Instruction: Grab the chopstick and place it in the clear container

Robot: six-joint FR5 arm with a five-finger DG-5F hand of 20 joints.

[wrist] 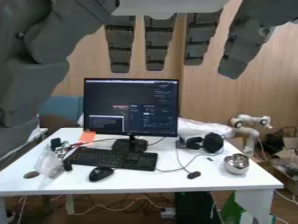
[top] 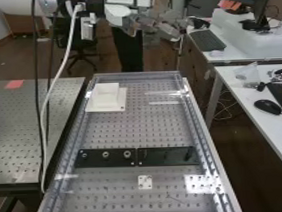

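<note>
1. The hand (top: 148, 24) hung past the far end of the perforated worktop (top: 159, 131), with its fingers (wrist: 157, 45) straight and spread, pinching nothing, so the step seemed to be the first approach

2. Where the chopstick lay could not be told for sure, and the spot needed fixing before any lowering; a dark peg (top: 188, 153) on the black strip (top: 165, 159) was too small to name

3. The wrist camera faced a monitor (wrist: 131, 95), so the wrist probably needed turning until the fingers pointed at the worktop

4. A clear rim (top: 140, 74) ran around the perforated area; whether it belonged to the clear container could not be told, and its edge called for a high crossing, being easy to clip

5. The white block (top: 108, 95) stood near the far end, and a path well above it looked safest

6. For a thin, round stick, a slow descent with thumb and fingers on either side of its middle would have served best, closing evenly, since a lopsided squeeze could have rolled or tipped it

7. A short lift to test the pinch was wise before heading for the container
</note>
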